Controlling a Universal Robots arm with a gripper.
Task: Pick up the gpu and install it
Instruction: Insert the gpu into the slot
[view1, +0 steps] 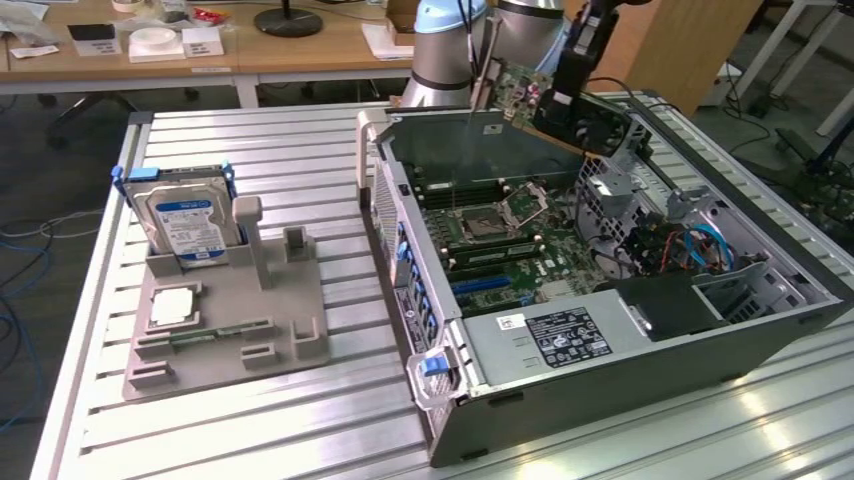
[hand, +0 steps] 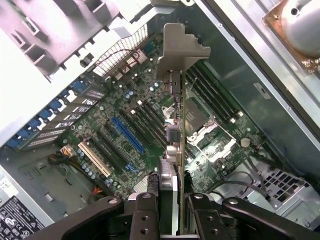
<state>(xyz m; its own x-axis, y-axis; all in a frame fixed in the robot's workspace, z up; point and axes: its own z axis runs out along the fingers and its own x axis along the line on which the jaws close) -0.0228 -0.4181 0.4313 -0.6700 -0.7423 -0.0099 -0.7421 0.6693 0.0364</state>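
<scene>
Gripper (hand: 172, 202) closed narrow on the gpu (hand: 173, 137), pinching it near the middle of its length. Card seen edge-on; its long axis runs straight out from the fingertips to the silver bracket (hand: 182, 50) at the far end.

Card hangs in the air over the open computer case (view1: 641, 390), clear of the motherboard (view1: 507, 235) below the gripper.

Blue expansion slot (hand: 127, 135) lies below and off to one side of the card, not under it. Slot line looks skewed against the card's axis, so by my reading not yet aligned or seated.

Case rests on the table (view1: 267, 150).
</scene>
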